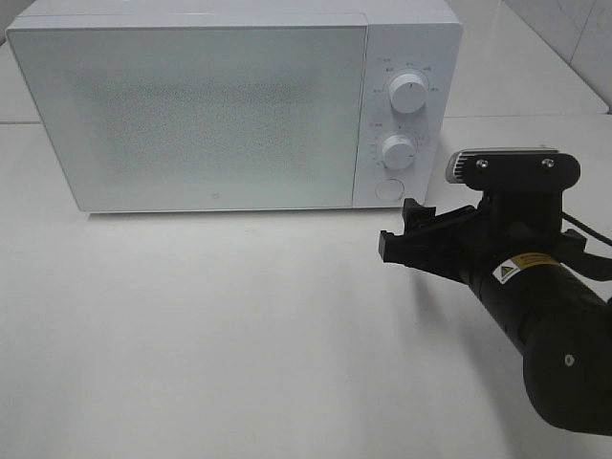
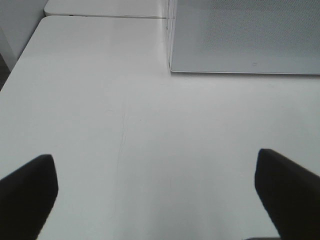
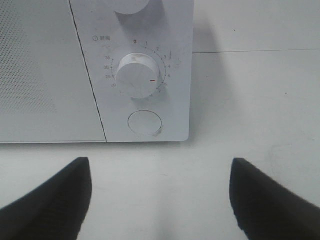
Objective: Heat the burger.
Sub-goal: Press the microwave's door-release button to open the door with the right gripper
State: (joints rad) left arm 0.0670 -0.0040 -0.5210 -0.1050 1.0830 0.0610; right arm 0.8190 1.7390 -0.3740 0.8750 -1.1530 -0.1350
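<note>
Judging from the shut microwave [image 1: 191, 105] at the back edge of the tabletop [image 1: 191, 325] and its turned timer knob [image 3: 137, 75], heating seems started; the burger is unseen, maybe inside. Both the left gripper [image 2: 157, 200] and right gripper [image 3: 160, 200] gape, empty.

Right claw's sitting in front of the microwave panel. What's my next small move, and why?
Probably ease the right claw forward to the round button below the timer knob: the door is shut, the timer knob sits off zero, and the claw is open and empty. The burger isn't visible.
</note>
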